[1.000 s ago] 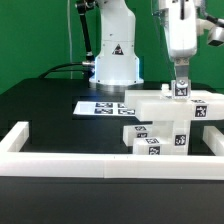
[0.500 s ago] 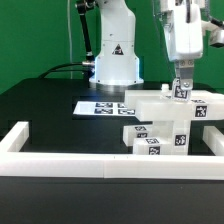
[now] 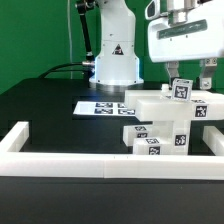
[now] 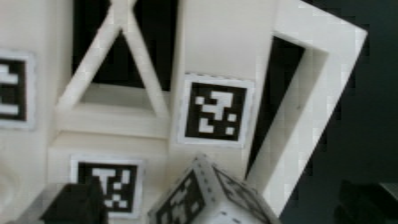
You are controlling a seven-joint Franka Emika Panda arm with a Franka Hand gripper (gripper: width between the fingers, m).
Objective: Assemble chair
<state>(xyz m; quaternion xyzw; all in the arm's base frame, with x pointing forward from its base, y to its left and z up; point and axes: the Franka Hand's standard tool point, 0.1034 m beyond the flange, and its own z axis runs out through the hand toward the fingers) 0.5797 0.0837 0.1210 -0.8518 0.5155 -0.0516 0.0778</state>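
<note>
The gripper (image 3: pixel 187 68) hangs above the chair (image 3: pixel 165 122) with its jaws spread wide and nothing gripped between them; one finger (image 3: pixel 207 71) shows at the exterior view's right and the other is near the small tagged piece (image 3: pixel 181 90) that stands on top of the assembly, but whether it touches that piece cannot be told. The chair stands on the black table (image 3: pixel 50 120), just inside the long white border rail (image 3: pixel 90 163) and beside the marker board (image 3: pixel 104 107). It is a stack of white blocky parts that seem joined: a flat slab on top and shorter blocks with square tags under it. In the wrist view the chair (image 4: pixel 178 110) fills the picture, with a slim white frame (image 4: pixel 317 110) rising at one side. Judging from this, several parts are already assembled and the last piece looks released in place. No loose part is seen on the table in these views, so how much is left cannot be told.
</note>
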